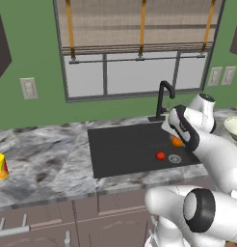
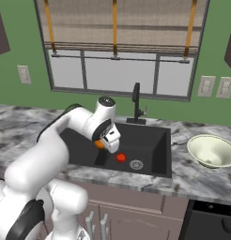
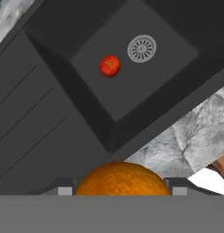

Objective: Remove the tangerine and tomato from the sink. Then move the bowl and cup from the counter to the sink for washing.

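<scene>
The sink (image 1: 125, 149) serves as the landmark: a black basin sunk in the marbled surface (image 1: 43, 164), with a black faucet (image 1: 164, 99) at its back edge and a round metal drain (image 3: 141, 48) in its floor. The tomato (image 3: 109, 66) lies on the basin floor just beside the drain, apart from it. The arm reaches over the sink, and the gripper (image 2: 102, 146) hangs above the basin on the side away from the drain. The tangerine (image 3: 123, 178) sits between the jaws, which stand spread to about its width and pinch it; in the hand view it bulges up at the bottom edge with a dark finger tip on either side. In the base views the orange ball shows at the end of the hand, clear of the basin floor, though how high it is above the floor is hard to judge. The bowl (image 2: 212, 150) rests upright on the surface to the right of the sink, near its rim. The cup (image 1: 0, 166) stands on the surface well to the left of the sink.
</scene>
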Controlling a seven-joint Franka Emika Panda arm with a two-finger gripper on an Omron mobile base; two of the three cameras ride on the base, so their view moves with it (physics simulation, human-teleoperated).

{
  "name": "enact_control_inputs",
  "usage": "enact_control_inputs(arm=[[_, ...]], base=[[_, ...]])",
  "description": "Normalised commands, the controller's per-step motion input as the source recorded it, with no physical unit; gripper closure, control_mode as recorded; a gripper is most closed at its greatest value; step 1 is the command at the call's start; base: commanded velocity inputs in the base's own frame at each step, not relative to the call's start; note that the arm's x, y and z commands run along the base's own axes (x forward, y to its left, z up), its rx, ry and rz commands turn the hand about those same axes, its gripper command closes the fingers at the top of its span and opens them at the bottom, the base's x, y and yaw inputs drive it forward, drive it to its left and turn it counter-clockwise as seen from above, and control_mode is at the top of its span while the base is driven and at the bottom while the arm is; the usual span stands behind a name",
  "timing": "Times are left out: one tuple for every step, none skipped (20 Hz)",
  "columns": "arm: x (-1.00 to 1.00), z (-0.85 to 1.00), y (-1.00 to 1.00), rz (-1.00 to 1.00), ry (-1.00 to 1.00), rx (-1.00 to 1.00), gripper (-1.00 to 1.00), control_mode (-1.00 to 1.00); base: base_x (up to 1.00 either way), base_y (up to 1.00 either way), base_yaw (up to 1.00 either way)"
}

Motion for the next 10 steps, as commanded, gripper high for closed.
enact_control_inputs(arm=[[-0.08, 0.28, 0.57, 0.17, 0.0, -0.13, 1.0, -1.0], [-0.08, 0.29, 0.58, 0.16, 0.0, -0.15, 1.0, -1.0], [-0.07, 0.35, 0.56, 0.16, 0.0, -0.13, 1.0, -1.0], [-0.07, 0.36, 0.55, 0.16, 0.0, -0.11, 1.0, -1.0], [-0.07, 0.37, 0.55, 0.15, 0.0, -0.09, 1.0, -1.0], [-0.08, 0.39, 0.53, 0.15, 0.0, -0.07, 1.0, -1.0], [-0.1, 0.4, 0.52, 0.15, 0.0, -0.04, 1.0, -1.0], [-0.08, 0.36, 0.56, 0.15, 0.0, -0.07, 1.0, -1.0], [-0.08, 0.36, 0.56, 0.15, 0.0, -0.06, 1.0, -1.0], [-0.07, 0.33, 0.58, 0.15, 0.0, -0.07, 1.0, -1.0]], base=[[0.0, 0.0, 0.0], [0.0, 0.0, 0.0], [0.0, 0.0, 0.0], [0.0, 0.0, 0.0], [0.0, 0.0, 0.0], [0.0, 0.0, 0.0], [0.0, 0.0, 0.0], [0.0, 0.0, 0.0], [0.0, 0.0, 0.0], [0.0, 0.0, 0.0]])
